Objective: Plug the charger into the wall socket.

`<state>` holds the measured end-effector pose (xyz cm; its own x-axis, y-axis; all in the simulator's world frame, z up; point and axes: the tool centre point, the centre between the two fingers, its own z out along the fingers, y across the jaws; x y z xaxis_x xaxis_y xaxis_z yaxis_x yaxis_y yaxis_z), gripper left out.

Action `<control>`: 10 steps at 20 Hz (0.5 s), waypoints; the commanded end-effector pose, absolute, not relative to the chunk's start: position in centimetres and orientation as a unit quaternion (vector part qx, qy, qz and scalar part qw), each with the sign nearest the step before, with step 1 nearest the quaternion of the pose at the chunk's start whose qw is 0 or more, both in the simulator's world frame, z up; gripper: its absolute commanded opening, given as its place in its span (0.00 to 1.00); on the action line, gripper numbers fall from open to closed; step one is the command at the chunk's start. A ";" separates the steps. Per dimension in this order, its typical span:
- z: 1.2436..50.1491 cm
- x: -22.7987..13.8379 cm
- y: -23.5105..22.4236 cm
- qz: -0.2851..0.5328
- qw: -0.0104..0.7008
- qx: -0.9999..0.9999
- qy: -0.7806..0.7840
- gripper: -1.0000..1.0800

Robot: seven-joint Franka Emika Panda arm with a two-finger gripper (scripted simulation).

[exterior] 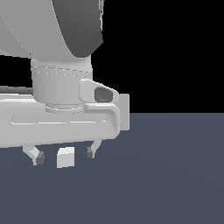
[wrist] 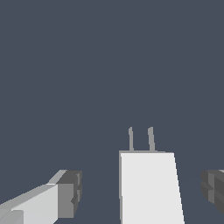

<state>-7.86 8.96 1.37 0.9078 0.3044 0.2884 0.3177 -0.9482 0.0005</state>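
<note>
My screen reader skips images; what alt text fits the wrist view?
An off-white charger with two thin prongs sits on a dark grey floor between the open gripper's dark-tipped fingers, untouched by either.

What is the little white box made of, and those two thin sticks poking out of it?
The charger looks like matte off-white plastic: flat, even faces with no shine. Its two prongs are thin and grey, so probably metal. It is only a plain simulator render, so that stays a guess. The open tool has dark, rubber-like fingertips.
</note>
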 end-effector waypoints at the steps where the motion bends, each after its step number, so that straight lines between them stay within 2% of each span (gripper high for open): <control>1: 1.2 -7.8 9.0 -0.145 0.023 -0.976 -0.159 0.96; 2: 1.2 -7.8 9.0 -0.145 0.023 -0.976 -0.159 0.00; 10: 1.2 -7.8 9.0 -0.145 0.023 -0.976 -0.159 0.00</control>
